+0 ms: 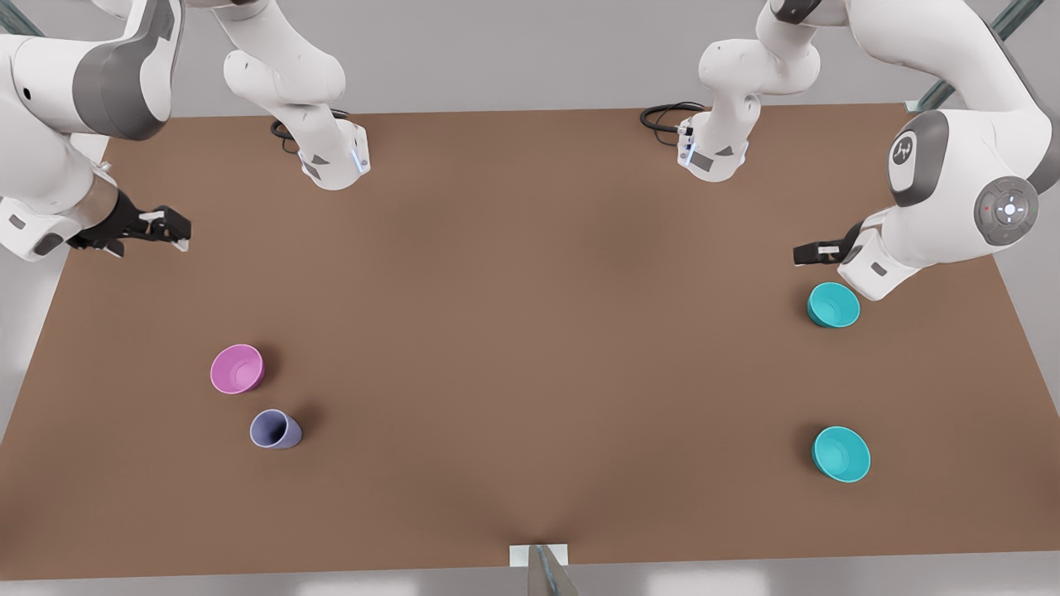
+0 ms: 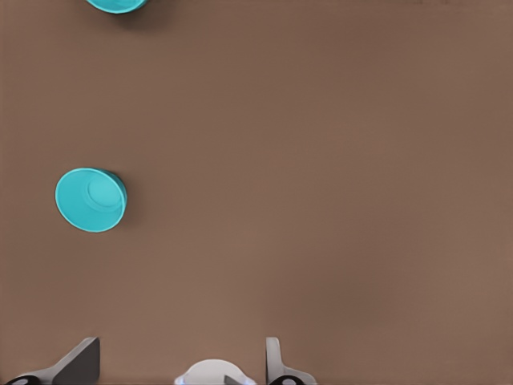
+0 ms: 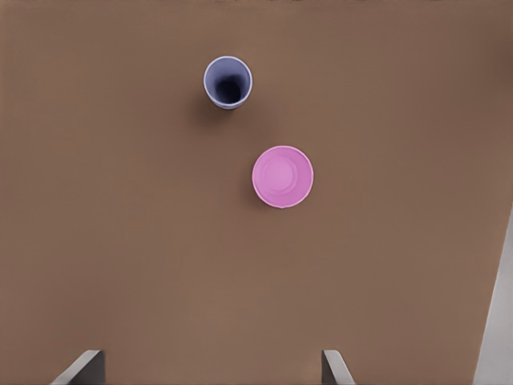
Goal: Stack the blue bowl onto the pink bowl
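On the counter, toward the front view's left: a lone bowl with a cup just beside it, nearer the camera. Toward the front view's right: two bowls well apart, the far bowl behind the near bowl. Over the counter's left edge, the right hand; just behind the far bowl, the left hand.

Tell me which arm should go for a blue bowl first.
The left arm. Its open gripper hangs at the front view's right, just behind the far blue bowl, with the second blue bowl on the same side. The right gripper, also open, waits over by the pink bowl.
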`<state>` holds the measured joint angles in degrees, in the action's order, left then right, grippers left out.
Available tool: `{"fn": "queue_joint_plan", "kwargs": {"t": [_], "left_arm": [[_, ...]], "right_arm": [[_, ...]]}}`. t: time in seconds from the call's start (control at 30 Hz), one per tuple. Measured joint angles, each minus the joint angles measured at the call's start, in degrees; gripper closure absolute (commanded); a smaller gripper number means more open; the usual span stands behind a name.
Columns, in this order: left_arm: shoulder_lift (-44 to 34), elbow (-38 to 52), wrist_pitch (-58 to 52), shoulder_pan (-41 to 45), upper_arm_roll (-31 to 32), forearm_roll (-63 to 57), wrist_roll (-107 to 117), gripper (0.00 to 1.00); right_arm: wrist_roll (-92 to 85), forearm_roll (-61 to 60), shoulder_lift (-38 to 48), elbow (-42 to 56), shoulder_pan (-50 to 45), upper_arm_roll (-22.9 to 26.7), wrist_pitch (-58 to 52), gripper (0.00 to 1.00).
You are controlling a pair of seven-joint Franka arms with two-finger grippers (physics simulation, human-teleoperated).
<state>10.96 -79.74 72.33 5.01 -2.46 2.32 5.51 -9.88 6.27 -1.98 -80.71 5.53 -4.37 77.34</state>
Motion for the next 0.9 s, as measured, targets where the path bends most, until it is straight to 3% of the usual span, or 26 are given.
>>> {"fn": "queue_joint_plan", "kwargs": {"t": [0.13, 0.23, 0.33, 0.47, 0.9], "left_arm": [[0.00, -0.01, -0.32, 0.08, 0.00, 0.00, 0.50, 0.00], [0.16, 0.00, -0.50, 0.07, 0.00, -0.01, 0.81, 0.00], [0.25, -0.03, -0.63, 0.00, 0.00, -0.01, 1.07, 0.00], [0.39, -0.08, -0.73, 0.00, 0.01, -0.01, 1.36, 0.00], [0.72, 0.14, -1.27, -0.11, 0.04, 0.26, 1.95, 0.00]], "right_arm": [[-0.79, 0.05, -8.72, 2.46, 1.39, 0.73, -1.26, 0.00], [-1.27, 0.04, -18.74, -2.39, 11.63, 1.22, -0.40, 0.00], [-1.64, -1.07, -25.40, -5.59, 15.87, 1.23, 4.21, 0.00], [-1.53, -6.53, -29.71, -11.80, 16.91, 1.22, 12.03, 0.00], [-0.53, -10.50, -37.19, -11.42, 18.39, 1.36, 29.97, 0.00]]}}
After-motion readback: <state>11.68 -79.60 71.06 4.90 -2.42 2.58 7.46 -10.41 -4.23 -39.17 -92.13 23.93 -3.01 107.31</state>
